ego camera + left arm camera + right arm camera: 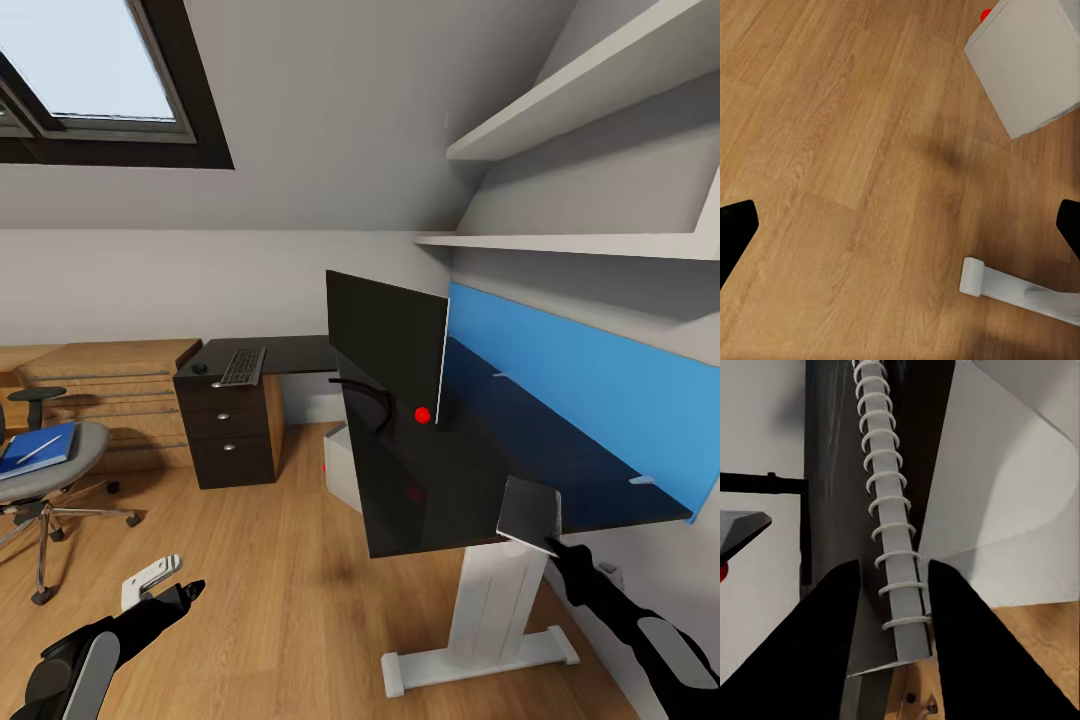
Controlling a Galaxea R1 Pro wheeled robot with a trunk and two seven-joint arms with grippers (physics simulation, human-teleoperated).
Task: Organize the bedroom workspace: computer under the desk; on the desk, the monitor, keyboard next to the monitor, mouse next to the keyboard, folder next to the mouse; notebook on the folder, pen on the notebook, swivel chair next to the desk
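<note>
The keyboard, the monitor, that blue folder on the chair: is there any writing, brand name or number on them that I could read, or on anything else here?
No readable text anywhere.
keyboard: keys too small to show any legends.
monitor: dark screen, only a red dot, no brand.
folder: plain blue, no label.
notebook held in the right gripper: bare cover and spiral binding, no writing.
computer: plain pale case, no marks.

An attic home-office room is showing here: a skylight [100, 70] is sitting in the sloping ceiling above a black L-shaped desk [480, 480], wall shelves [580, 240], swivel chair [60, 470] and wooden floor [280, 600].
</note>
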